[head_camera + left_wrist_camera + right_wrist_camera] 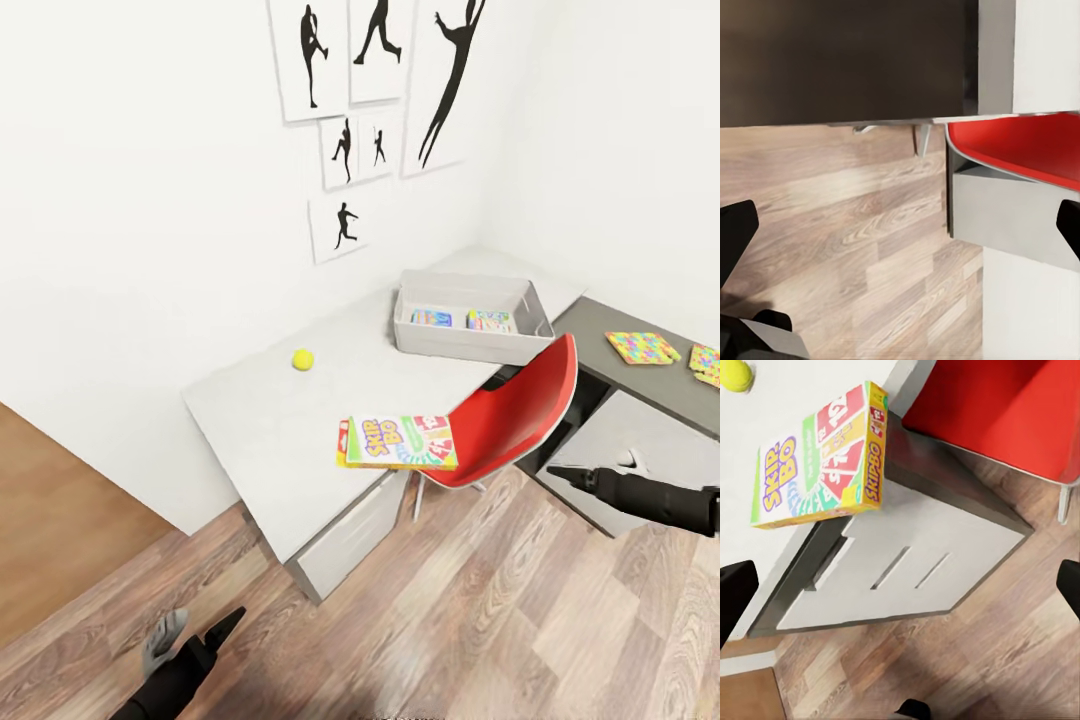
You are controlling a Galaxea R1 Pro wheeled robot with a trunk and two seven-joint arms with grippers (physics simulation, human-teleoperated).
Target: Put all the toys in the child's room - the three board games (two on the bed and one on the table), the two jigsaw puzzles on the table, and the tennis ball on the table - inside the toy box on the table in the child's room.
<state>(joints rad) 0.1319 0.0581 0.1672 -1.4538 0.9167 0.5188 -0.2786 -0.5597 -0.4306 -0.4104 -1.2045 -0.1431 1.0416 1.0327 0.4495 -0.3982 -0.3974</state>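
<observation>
Head view shows both grippers spread and empty; the Skip-Bo box [398, 442], overhanging the desk [270, 410] edge at 5 o'clock, could be knocked off.

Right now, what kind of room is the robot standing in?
Probably a child's room or play corner: a Skip-Bo game and tennis ball lie on a white desk, a toy box holds more games, and sports silhouette posters hang on the wall.
</observation>
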